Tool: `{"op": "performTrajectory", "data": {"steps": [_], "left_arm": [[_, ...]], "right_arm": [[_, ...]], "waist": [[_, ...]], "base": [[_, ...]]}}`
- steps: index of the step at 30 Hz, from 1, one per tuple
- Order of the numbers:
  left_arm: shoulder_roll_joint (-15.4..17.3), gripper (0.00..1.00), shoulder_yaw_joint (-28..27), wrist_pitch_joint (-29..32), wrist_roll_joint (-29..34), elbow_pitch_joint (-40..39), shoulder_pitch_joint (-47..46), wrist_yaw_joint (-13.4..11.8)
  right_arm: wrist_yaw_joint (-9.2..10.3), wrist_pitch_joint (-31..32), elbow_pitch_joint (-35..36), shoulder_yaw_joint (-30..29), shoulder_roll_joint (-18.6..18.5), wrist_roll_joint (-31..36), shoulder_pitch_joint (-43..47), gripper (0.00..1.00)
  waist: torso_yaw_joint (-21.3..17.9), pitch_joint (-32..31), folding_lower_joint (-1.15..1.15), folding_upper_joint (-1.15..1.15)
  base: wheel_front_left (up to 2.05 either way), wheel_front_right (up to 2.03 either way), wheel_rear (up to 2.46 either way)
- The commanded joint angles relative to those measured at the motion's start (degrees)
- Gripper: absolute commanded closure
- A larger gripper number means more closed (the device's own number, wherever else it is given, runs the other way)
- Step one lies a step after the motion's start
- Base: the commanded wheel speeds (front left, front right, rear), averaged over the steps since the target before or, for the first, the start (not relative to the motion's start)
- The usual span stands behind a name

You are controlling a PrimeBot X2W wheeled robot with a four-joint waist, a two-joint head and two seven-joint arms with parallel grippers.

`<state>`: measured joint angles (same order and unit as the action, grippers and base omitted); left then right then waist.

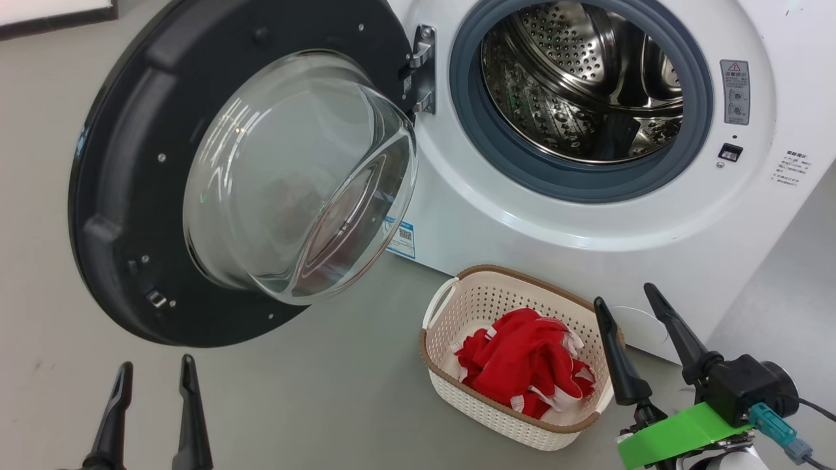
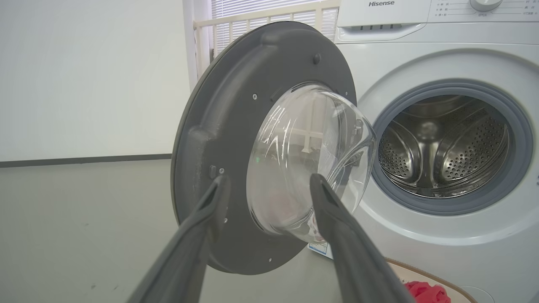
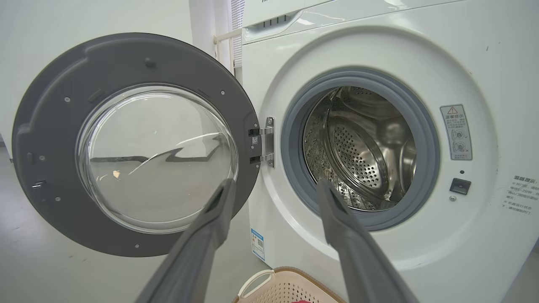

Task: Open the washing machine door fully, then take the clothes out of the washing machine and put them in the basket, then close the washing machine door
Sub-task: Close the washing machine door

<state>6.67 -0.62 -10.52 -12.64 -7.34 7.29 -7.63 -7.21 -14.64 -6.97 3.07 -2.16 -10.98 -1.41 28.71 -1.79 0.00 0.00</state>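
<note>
clothes (image 1: 529,362): crumpled red, white trim

Left gripper (image 2: 269,183) spread, washing machine door (image 2: 219,126) open (glass bowl (image 2: 303,143) bulging), steel drum (image 2: 446,147) beyond, red clothes (image 2: 425,292) lower right

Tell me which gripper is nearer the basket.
Right. The right gripper hangs open beside the basket, at its right rim; the left gripper sits well off to its left, below the open door.
</note>
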Motion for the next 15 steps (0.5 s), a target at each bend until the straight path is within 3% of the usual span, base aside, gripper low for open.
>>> {"op": "performTrajectory", "data": {"steps": [1, 9, 10, 11, 12, 15], "left_arm": [[0.68, 0.00, -2.30, -0.63, 0.31, -1.90, -0.40, -0.47], [0.75, 0.00, -2.39, -1.30, 0.07, -2.24, -0.25, -0.79], [0.75, 0.21, -2.40, -1.38, 0.06, -2.32, -0.31, -0.85], [0.75, 0.92, -2.47, -1.60, 0.03, -2.52, -0.49, -0.89], [0.83, 1.00, -2.53, -1.79, 0.07, -2.70, -0.67, -0.92], [1.75, 1.00, -3.38, -2.83, 0.44, -3.59, -3.23, -0.97]], "right_arm": [[-0.28, -0.36, 1.16, 1.78, -0.72, 0.26, -2.20, 0.00], [-0.28, -0.36, 0.55, 2.33, -0.72, 0.12, -2.29, 0.00], [-0.28, -0.36, 0.53, 2.35, -0.72, 0.10, -2.27, 0.00], [-0.28, -0.36, 0.51, 2.36, -0.72, 0.08, -2.24, 0.00], [-0.28, -0.36, 0.48, 2.35, -0.72, 0.07, -2.22, 0.00], [-0.28, -0.36, 0.38, 2.13, -0.72, 0.20, -2.28, 0.00]], "waist": [[0.00, -0.02, 0.00, 0.00], [-0.13, -0.23, 0.00, 0.00], [-0.15, -0.25, 0.00, 0.00], [-0.18, -0.27, 0.00, 0.00], [-0.20, -0.30, 0.00, 0.00], [-0.24, -0.12, 0.00, 0.00]], "base": [[0.00, 0.00, 0.00], [0.00, 0.00, 0.00], [0.00, 0.00, 0.00], [0.00, 0.00, 0.00], [0.00, 0.00, 0.00], [0.00, 0.00, 0.00]]}}
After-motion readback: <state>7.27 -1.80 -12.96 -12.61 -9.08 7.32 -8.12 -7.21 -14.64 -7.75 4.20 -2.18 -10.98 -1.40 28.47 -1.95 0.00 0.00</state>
